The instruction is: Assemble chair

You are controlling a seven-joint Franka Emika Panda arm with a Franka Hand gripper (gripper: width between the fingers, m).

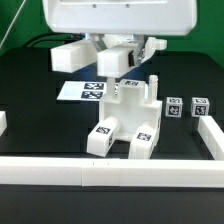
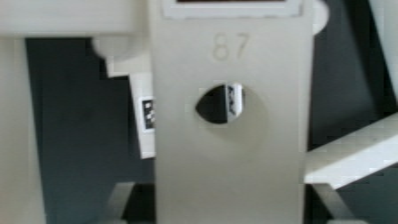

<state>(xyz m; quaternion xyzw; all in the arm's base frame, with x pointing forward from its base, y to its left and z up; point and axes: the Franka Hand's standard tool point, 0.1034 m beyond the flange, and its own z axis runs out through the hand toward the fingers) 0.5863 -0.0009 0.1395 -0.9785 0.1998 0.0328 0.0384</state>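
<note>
Half-built chair [image 1: 126,122] tipped on edge, hand [image 1: 122,82] just above its top

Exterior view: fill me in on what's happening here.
A white robot arm's pincer hovers right above a partly built chunky matte-white plastic chair on the black table. It grips a white piece. The wrist view shows a flat white slab with a round hole up close. Two small white tagged cubes lie loose at the exterior view's right.
</note>
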